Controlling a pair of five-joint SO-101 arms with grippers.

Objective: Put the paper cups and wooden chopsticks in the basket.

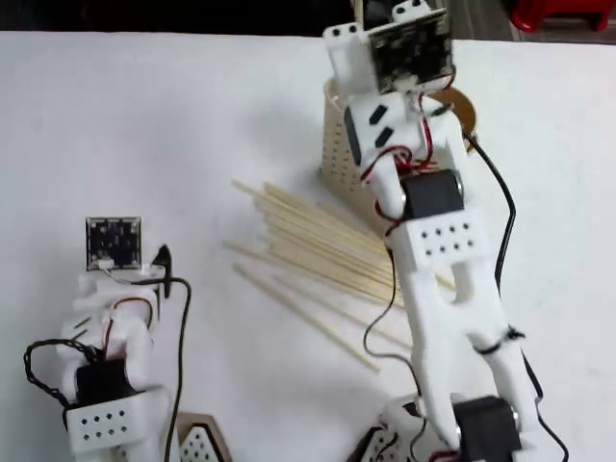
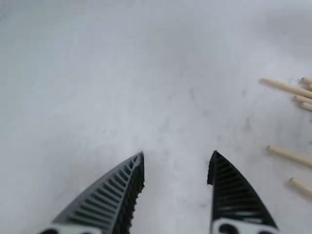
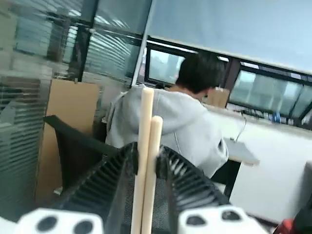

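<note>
Chopsticks (image 3: 146,117): your right gripper (image 3: 147,150) clamps two, apparently above the basket (image 1: 339,154); your left gripper (image 2: 176,168) gapes wide, low over the table (image 2: 122,73)

Left jaws apart, right jaws clamped.

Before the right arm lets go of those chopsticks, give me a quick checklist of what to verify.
1. Grip: the right hand is shut on two chopsticks, held side by side. Ok.
2. Drop spot: the right arm is over the basket in the high view; whether the stick ends are above its opening: cannot tell.
3. Left hand: open over bare table, apart from the loose chopsticks. Ok.
4. Task done: the loose chopsticks lie in a pile on the table beside the basket. Not ok.
</note>
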